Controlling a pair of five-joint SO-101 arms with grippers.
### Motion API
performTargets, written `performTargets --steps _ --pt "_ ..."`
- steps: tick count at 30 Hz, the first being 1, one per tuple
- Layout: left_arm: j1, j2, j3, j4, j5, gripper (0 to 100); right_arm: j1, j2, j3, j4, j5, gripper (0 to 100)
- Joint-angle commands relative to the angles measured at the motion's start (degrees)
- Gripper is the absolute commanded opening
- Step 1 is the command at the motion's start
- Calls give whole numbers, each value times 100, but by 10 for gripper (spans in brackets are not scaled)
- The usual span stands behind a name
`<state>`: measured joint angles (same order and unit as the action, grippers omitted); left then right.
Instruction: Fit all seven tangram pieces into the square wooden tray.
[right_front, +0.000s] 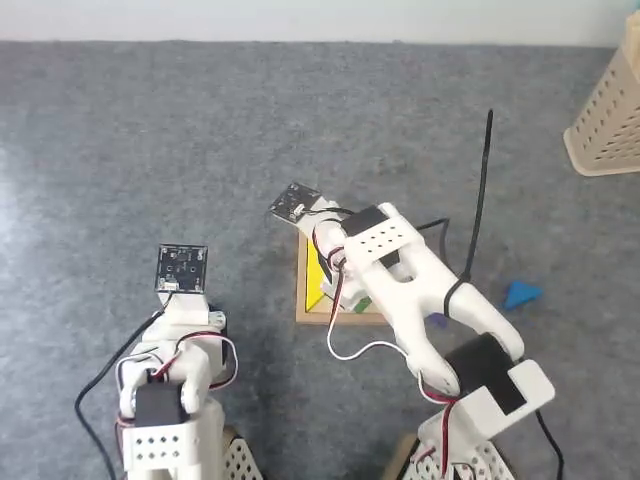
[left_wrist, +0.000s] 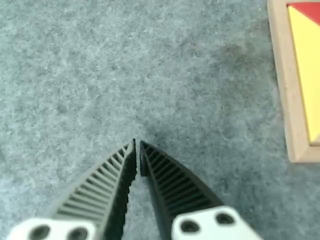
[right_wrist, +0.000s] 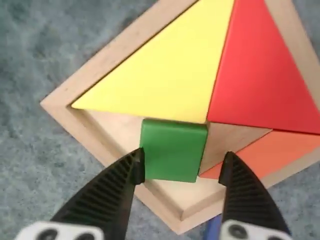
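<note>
High view: a grey, felt-like carpet covers the table. The left arm, made of white plastic with looping red and black wires, stands at the near left. The right arm leans far and left over the square wooden tray. The tray's pale rim and a strip of the yellow triangle show beside the arm. A small blue triangle lies flat on the carpet well right of the tray. A cream perforated basket stands at the far right.

Left wrist view: the left gripper hangs over bare carpet. Its two ribbed dark fingers are pressed together at the tips and pinch nothing. One corner of the tray shows to its right, with raw wood edges around smooth yellow and red faces.

Right wrist view: the right gripper is spread wide over a tray corner, with one finger on each side of the green square. One finger touches the square's edge and the other stands apart from it. The thick, round-cornered block lies against a short edge of the yellow triangle. The large red triangle meets the yellow one edge to edge. An orange piece sits beside the red one, with bare wood floor between it and the green square. I cannot tell whether the square lies flat.
</note>
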<state>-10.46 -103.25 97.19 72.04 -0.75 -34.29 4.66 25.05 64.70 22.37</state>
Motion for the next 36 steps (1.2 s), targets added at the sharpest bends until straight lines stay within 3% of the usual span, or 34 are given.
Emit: performTargets --steps 1,6,11,13,19,36 --pt "18 -97 -66 26 44 12 -22 -127 -343 -13 88 232" --pt "18 -97 -66 26 44 12 171 -435 -695 602 79 207" --pt "18 -97 -66 26 44 12 338 -1279 -299 409 -237 2" --pt "18 -97 -66 26 44 12 312 -1349 26 145 -246 34" --pt "18 -97 -66 26 44 12 145 -813 440 -365 -246 6" --pt "18 -97 -66 26 44 12 163 664 -633 -338 -264 6"
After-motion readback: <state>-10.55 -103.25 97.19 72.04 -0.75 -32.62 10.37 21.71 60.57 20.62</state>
